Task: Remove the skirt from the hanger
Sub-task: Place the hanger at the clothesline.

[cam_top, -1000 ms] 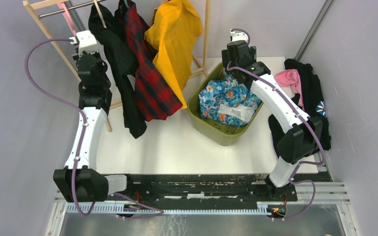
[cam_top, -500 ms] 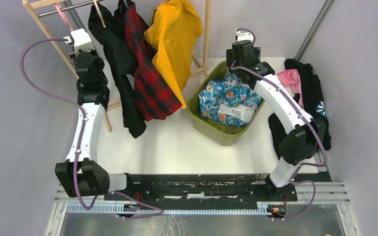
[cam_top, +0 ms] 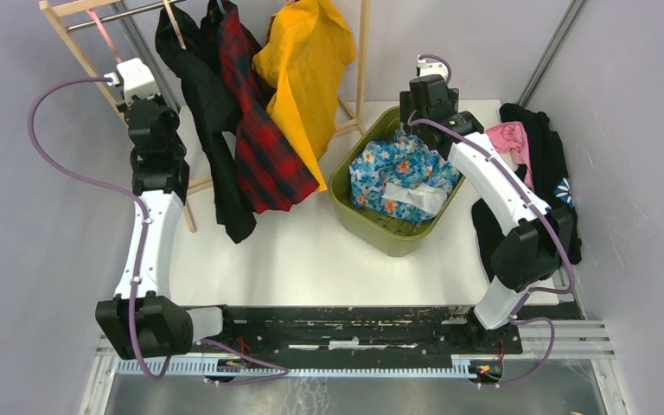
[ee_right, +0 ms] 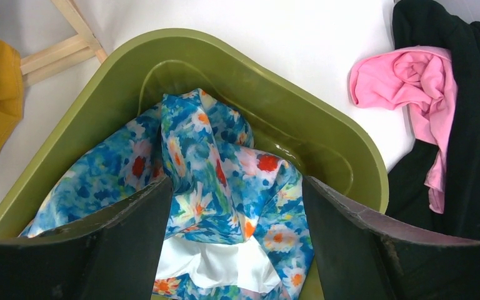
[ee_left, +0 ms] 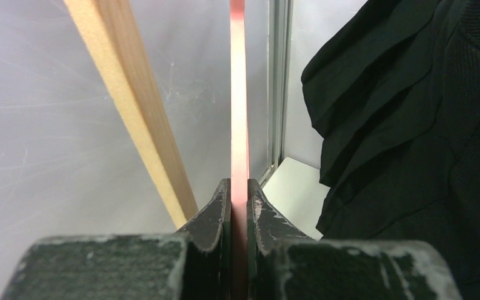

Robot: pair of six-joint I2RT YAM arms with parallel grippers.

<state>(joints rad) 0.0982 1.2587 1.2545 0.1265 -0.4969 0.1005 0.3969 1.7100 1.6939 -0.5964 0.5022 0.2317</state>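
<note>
The 2 arms are bolted at the near edge of the white table (cam_top: 311, 251). The left arm (cam_top: 151, 233) rises from its base and stretches up the left side toward the far-left corner, wrist raised beside the wooden rack (cam_top: 69, 39). The left gripper (ee_left: 239, 190) is clenched on a thin pink hanger (ee_left: 239, 94), which stands upright between its jaws. The hanger's upper end reaches the rack's metal rail (cam_top: 125, 12).

The right arm (cam_top: 493, 186) bends at its elbow near the right table edge and reaches back and inward over the far rim of the green bin (cam_top: 346, 203). The right gripper (ee_right: 236, 187) hangs released, jaws wide and grasping nothing, over the blue floral skirt (ee_right: 190, 134), which lies crumpled inside the bin, well apart from the hanger.

A pink cloth (cam_top: 508, 137) lies on black clothes (cam_top: 553, 164) at the right edge. On the rack hang a black garment (cam_top: 216, 121), a red plaid garment (cam_top: 264, 147) and a yellow garment (cam_top: 307, 60).
</note>
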